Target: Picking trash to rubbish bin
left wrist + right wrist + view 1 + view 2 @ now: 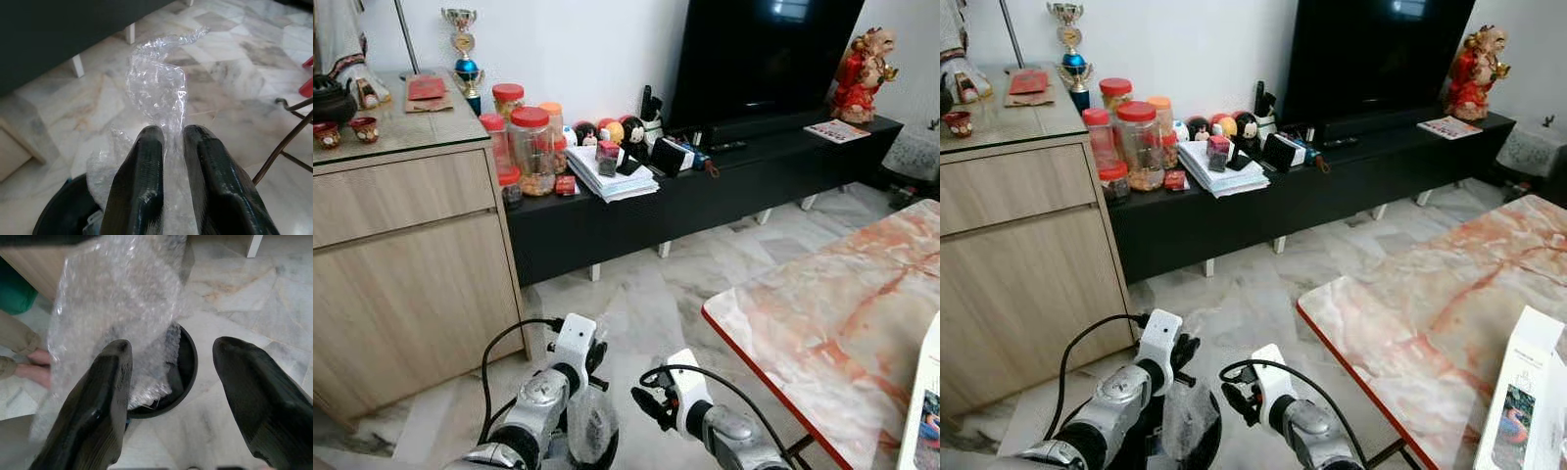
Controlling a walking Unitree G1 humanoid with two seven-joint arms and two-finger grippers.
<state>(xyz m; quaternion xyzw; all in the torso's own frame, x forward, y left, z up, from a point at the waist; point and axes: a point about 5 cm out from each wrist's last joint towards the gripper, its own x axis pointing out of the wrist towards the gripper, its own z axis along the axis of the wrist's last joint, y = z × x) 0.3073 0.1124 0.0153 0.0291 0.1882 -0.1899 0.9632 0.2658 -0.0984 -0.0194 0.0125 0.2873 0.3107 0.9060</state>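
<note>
Left eye view, nearest: the left gripper (590,364) on its silver arm sits low in front, with a crumpled sheet of clear bubble wrap (592,428) hanging just below it; the right gripper (646,401) is close beside it, to the right.
Left eye view, right side: a marble-patterned table with a red edge (822,323) stands beside the arms.
Left eye view, beyond: a light wooden cabinet (406,284) stands on the left, and a long black TV bench (705,191) carries red-lidded plastic jars (530,147), a stack of white papers (612,178) and a red figurine (862,73).
Right eye view: a white box (1518,406) stands at the near corner of the marble table; a trophy (1069,54) stands at the wall by the cabinet.
Left wrist view: the left gripper's two black fingers (142,186) are pressed together on the bubble wrap, which rises crumpled past their tips; the pale marble floor (230,73) lies beyond, and the dark rim of a round black rubbish bin (58,215) shows under the fingers.
Right wrist view: the right gripper's fingers (98,411) stand wide apart, holding nothing. The bubble wrap hangs down over the rubbish bin, its lower end at the bin's mouth. A person's bare foot (34,369) rests on the floor beside the bin.
</note>
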